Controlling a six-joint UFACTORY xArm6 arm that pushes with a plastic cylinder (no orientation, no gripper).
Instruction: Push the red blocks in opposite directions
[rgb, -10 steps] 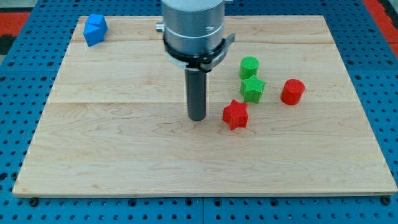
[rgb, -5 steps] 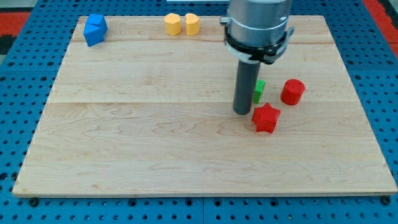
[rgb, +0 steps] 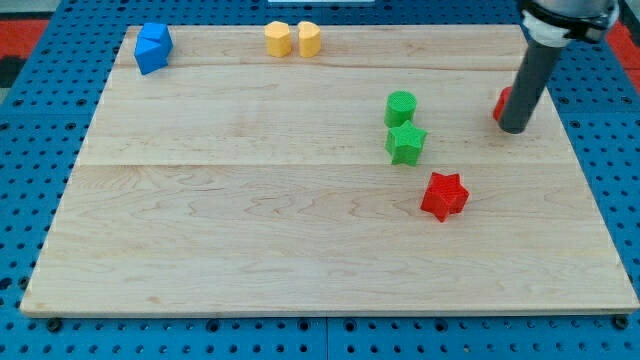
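Note:
A red star block (rgb: 444, 195) lies on the wooden board right of centre, towards the view's bottom. A second red block (rgb: 501, 105) shows only as a sliver at the view's right, mostly hidden behind my rod. My tip (rgb: 514, 129) rests on the board at the view's right, touching or nearly touching that red block and well above and right of the red star.
A green cylinder (rgb: 401, 107) and a green star (rgb: 406, 143) sit together left of my tip. Two yellow blocks (rgb: 292, 39) lie at the board's top edge. Two blue blocks sit in the top left corner.
My rod pushed the red star to the right and down, then swept right and up to the other red block, which has shifted up and right. The green blocks are uncovered again.

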